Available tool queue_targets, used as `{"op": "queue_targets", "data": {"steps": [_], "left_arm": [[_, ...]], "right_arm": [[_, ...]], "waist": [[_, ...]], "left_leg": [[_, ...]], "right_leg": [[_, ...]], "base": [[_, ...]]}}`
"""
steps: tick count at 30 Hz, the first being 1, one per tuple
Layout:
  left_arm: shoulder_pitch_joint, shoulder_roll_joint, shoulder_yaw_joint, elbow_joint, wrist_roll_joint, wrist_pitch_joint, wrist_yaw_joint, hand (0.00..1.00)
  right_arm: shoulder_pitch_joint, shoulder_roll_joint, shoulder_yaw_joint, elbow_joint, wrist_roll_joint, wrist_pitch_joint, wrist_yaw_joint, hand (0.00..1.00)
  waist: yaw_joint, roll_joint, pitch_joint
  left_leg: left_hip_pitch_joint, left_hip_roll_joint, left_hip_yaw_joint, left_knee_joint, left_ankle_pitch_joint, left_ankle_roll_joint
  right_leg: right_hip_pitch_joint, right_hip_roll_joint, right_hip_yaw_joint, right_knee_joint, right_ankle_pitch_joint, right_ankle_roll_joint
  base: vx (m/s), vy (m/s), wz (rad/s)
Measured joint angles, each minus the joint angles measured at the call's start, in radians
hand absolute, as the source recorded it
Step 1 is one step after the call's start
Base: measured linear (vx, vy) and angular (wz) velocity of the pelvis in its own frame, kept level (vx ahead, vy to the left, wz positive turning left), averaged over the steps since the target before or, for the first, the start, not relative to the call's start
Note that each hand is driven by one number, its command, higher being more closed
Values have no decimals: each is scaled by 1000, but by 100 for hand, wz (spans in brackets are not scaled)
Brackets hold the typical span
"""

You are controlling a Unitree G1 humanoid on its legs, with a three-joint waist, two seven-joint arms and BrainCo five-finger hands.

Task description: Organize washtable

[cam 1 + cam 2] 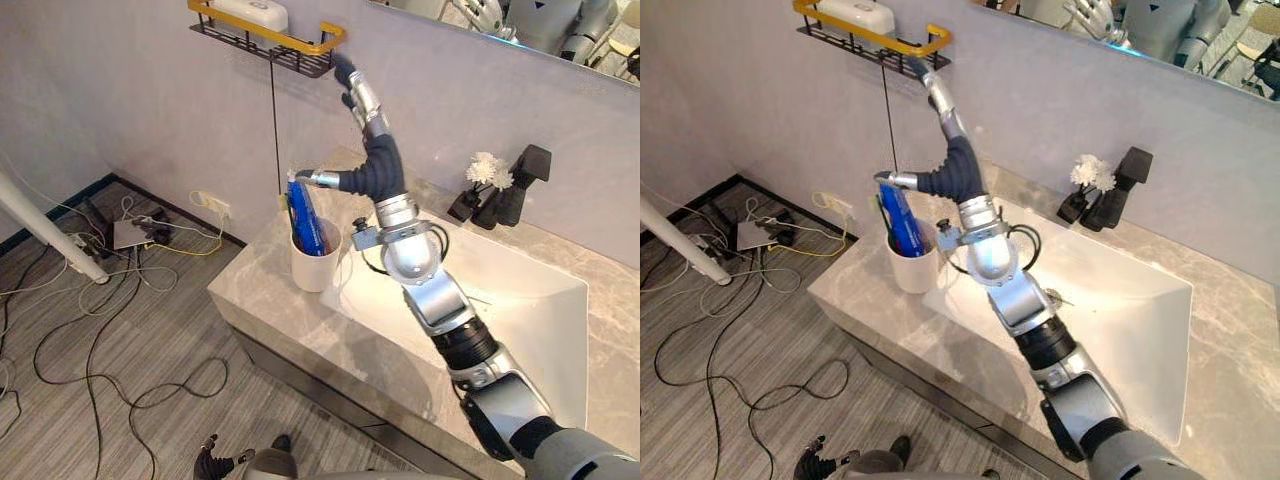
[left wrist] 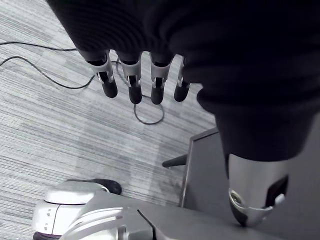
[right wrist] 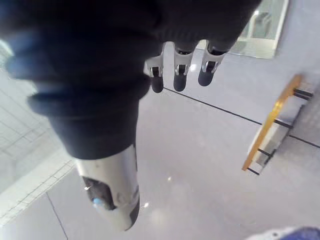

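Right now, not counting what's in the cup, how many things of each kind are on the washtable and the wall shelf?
White cup: 1
Black faucet: 1
Vase of white flowers: 1
White container on the shelf: 1
Total: 4

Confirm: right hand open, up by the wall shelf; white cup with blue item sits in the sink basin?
No: the white cup with the blue item stands on the countertop beside the sink, per the left eye view. The right hand is open, up by the wall shelf.
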Motion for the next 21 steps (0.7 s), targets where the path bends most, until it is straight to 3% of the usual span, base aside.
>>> {"op": "queue_targets", "data": {"steps": [6,10,16,21], "left_arm": [[-1,3,3,16,-3,-1,-8,0],[-7,7,4,32,-2,-1,-41,0],[-9,5,4,39,-2,-1,-58,0],[-24,-1,6,39,-3,-1,-74,0]], "right_arm": [[60,-147,-233,-224,20,-60,20,0],[198,-209,-536,-333,20,-103,11,0],[401,-235,-1017,-350,31,-127,-69,0],[574,-183,-1223,-266,106,-142,-106,0]], "waist": [[-44,-2,-1],[-85,0,-5],[-156,15,-35],[-208,28,-63]], "left_leg": [[19,2,51,-10,-1,1],[33,3,98,-25,-2,3],[36,3,133,-43,-5,7],[25,3,165,-47,-9,12]], "right_leg": [[-13,2,52,1,5,1],[-31,4,96,0,18,3],[-57,2,129,-2,22,8],[-88,5,165,-2,23,10]], "base": [[-33,15,-25],[-39,22,-34],[-8,13,-20],[17,5,-21]]}}
